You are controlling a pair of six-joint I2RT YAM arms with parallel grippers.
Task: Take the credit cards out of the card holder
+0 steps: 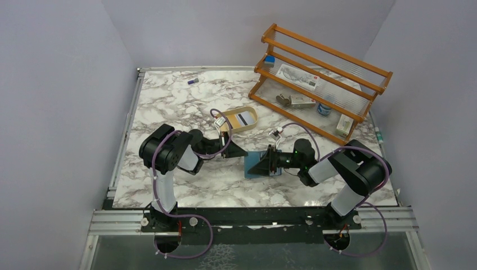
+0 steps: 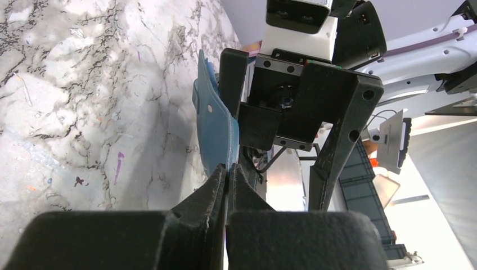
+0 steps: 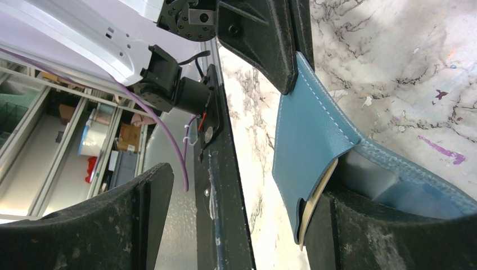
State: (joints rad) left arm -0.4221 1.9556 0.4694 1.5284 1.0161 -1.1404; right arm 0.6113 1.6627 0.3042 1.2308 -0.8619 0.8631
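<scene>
The teal card holder [image 1: 254, 170] is held open above the marble in the middle of the table, one flap [image 2: 216, 121] raised on edge. My left gripper [image 2: 228, 171] reaches in from the left and is shut on that flap's edge; its dark fingers [image 3: 270, 39] show at the top of the flap [image 3: 306, 135] in the right wrist view. My right gripper [image 3: 239, 191] stands open, wide. Its one finger rests inside the holder and the other hangs free above the marble. A cream credit card's edge [image 3: 315, 191] peeks from under the flap. Another striped card [image 1: 243, 118] lies in the tan tray.
The tan oval tray [image 1: 251, 125] sits just behind the left gripper. A wooden shelf rack [image 1: 320, 79] with small boxes stands at the back right. A small purple item [image 1: 193, 82] lies at the far back left. A metal rail [image 3: 225, 185] runs along the near table edge.
</scene>
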